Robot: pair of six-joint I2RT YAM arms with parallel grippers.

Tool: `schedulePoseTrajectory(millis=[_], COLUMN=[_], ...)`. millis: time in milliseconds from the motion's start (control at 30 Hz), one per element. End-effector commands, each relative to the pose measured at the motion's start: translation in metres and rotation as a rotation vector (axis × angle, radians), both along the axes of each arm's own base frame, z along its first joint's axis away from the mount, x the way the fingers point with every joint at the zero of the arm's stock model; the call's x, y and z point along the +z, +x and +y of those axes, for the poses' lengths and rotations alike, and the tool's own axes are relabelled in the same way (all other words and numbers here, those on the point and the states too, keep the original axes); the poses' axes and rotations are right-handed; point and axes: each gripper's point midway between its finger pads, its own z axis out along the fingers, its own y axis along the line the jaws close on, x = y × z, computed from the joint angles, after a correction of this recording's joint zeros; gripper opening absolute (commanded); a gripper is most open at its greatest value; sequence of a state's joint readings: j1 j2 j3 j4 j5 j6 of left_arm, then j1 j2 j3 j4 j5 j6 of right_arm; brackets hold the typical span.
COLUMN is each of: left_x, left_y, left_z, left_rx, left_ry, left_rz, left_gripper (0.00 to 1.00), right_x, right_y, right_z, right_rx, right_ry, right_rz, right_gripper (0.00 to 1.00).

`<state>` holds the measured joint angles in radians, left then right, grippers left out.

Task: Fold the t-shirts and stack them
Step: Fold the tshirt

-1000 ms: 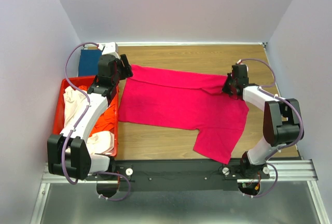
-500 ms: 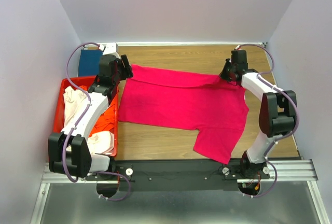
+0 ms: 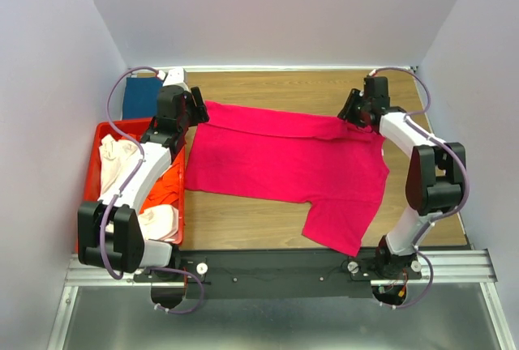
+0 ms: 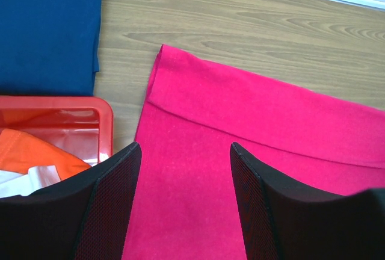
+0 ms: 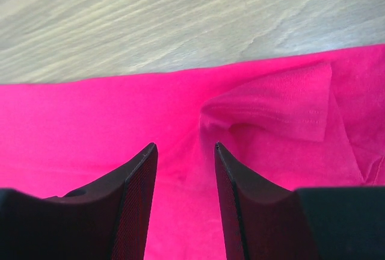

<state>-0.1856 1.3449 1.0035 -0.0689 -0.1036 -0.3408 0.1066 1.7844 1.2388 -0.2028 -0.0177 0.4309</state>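
The magenta-pink t-shirt (image 3: 284, 160) lies spread on the wooden table, its far edge folded over in a band (image 4: 258, 115). My left gripper (image 3: 197, 109) hovers open over the shirt's far left corner, with only flat cloth showing between its fingers (image 4: 185, 147). My right gripper (image 3: 349, 113) is open above the far right edge, nothing between its fingers (image 5: 185, 147). A small bunched flap of pink cloth (image 5: 283, 106) lies just beyond the right gripper. A dark blue t-shirt (image 3: 139, 97) lies flat at the far left corner. Orange (image 3: 162, 188) and cream-white (image 3: 117, 155) t-shirts sit in the crate.
The red plastic crate (image 3: 122, 125) stands at the table's left side, close beside the pink shirt's left edge; its corner (image 4: 90, 111) shows in the left wrist view. Walls close in the table on three sides. Bare wood (image 3: 308, 87) lies beyond the shirt.
My right gripper carried the shirt's upper right edge toward the back, then opened and let go of it. The left gripper stayed open and hardly moved.
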Motion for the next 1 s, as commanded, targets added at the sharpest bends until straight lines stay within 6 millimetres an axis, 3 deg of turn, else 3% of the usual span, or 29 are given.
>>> schedulePoseTrajectory(millis=[0, 133, 267, 300, 633, 833, 967], left_x=[0.007, 0.007, 0.006, 0.005, 0.002, 0.001, 0.0], left_y=[0.002, 0.002, 0.002, 0.002, 0.002, 0.003, 0.002], left_z=[-0.006, -0.006, -0.007, -0.008, -0.007, -0.01, -0.01], left_rx=[-0.027, -0.027, -0.036, -0.037, -0.036, -0.042, -0.039], left_ry=[-0.003, -0.003, -0.005, -0.005, 0.006, 0.006, 0.008], left_rz=[-0.013, -0.012, -0.008, -0.007, 0.004, 0.009, 0.01], left_gripper=[0.68, 0.68, 0.68, 0.68, 0.69, 0.68, 0.68], right_x=[0.006, -0.007, -0.019, -0.024, -0.058, -0.052, -0.044], right_y=[-0.01, -0.011, -0.017, -0.018, -0.026, -0.029, -0.031], right_z=[-0.002, -0.013, 0.001, -0.006, -0.007, 0.006, 0.012], right_rx=[-0.007, -0.044, 0.013, 0.002, 0.01, 0.079, 0.114], right_ry=[0.118, 0.194, 0.266, 0.277, 0.301, 0.346, 0.37], right_rz=[-0.007, -0.005, 0.0, 0.008, 0.033, 0.009, -0.004], right_gripper=[0.5, 0.5, 0.49, 0.49, 0.49, 0.43, 0.31])
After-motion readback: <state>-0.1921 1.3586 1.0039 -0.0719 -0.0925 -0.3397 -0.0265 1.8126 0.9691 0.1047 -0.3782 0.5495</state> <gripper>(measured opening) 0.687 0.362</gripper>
